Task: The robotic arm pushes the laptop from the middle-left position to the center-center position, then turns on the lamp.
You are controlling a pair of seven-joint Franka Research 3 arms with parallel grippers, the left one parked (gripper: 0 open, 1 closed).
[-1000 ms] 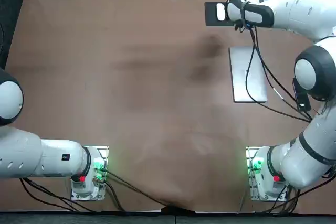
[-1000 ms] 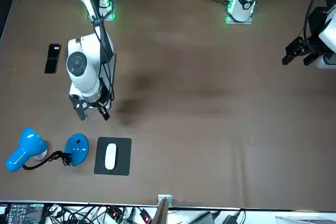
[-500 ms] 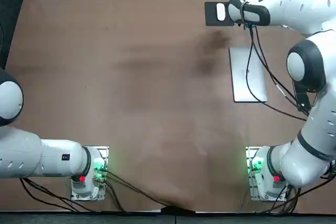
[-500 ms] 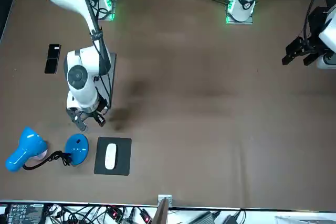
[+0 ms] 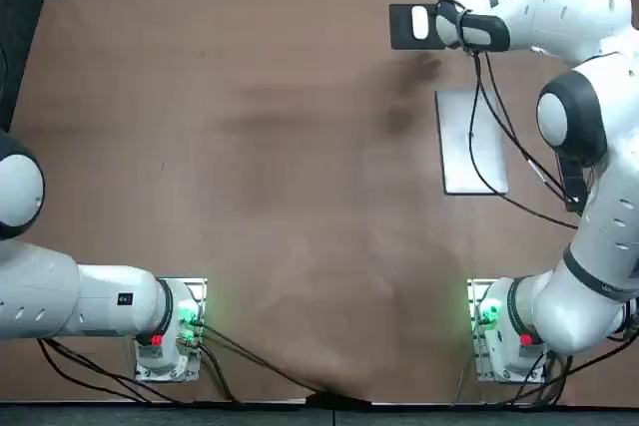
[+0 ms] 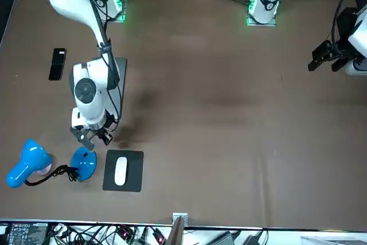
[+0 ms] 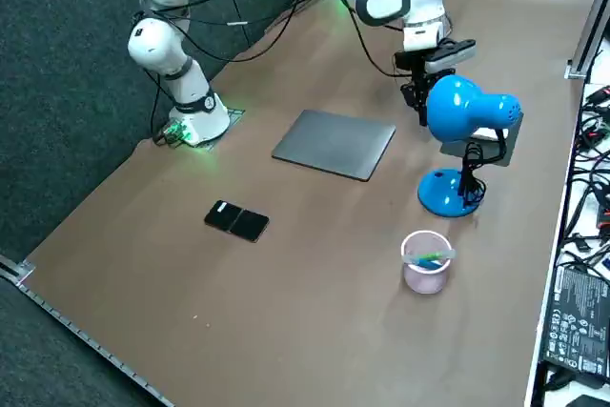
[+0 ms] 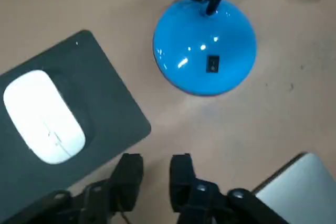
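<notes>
The right gripper (image 8: 155, 162) hangs just beside the lamp (image 8: 205, 51), over a bare strip of table (image 5: 250, 147). This strip is bounded by the lamp's round base, the mouse pad (image 8: 107, 106) and one corner of the closed laptop (image 5: 472, 142). The jaws stand a narrow gap apart, gripping nothing and clear of both base and pad. The switch (image 8: 212, 64) on the base faces up, untouched. The laptop lies flat on the robot's side of the lamp, apart from its base, with wide open tabletop along its inner long edge. Beyond the lamp, the table's far edge is near.
</notes>
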